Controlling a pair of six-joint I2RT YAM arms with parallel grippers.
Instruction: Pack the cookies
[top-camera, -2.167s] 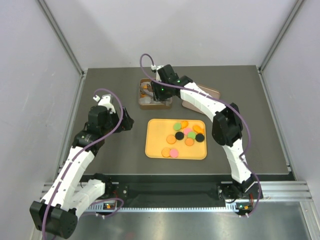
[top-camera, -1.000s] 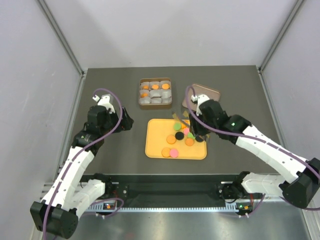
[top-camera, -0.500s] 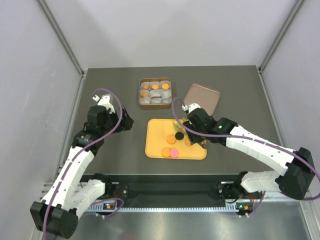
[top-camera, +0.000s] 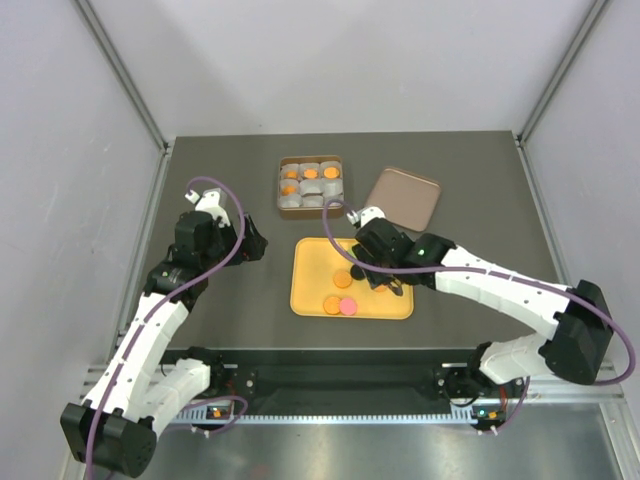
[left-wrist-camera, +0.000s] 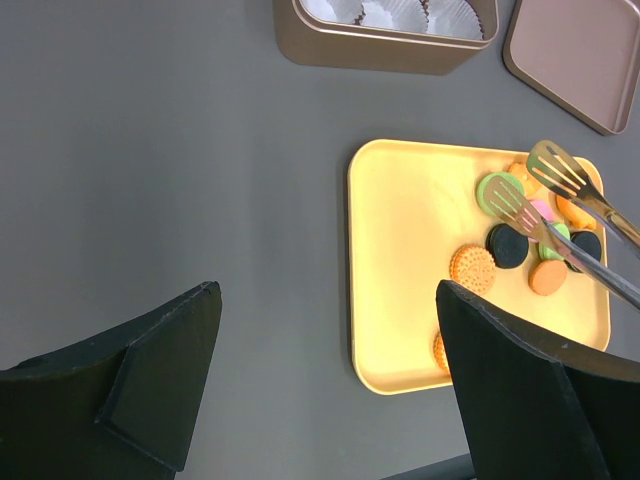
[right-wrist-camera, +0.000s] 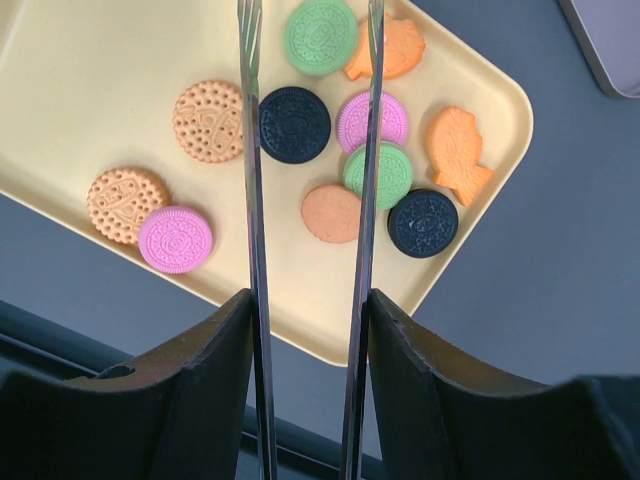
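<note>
The cookies lie on a yellow tray: round orange, pink, green and black ones and two orange fish-shaped ones. My right gripper is shut on a pair of metal tongs. The tong arms are spread and hang above the tray, one on each side of a black cookie and holding nothing. In the top view the right gripper is over the tray. My left gripper is open and empty over bare table left of the tray. The tongs also show in the left wrist view.
A brown box with grey-white paper cups, a few holding orange cookies, stands behind the tray. Its lid lies upside down to the right of it. Grey walls close in the table on three sides.
My right arm has come back from the box and moved the tongs leftward over the tray's cookies. The left arm has not moved.
</note>
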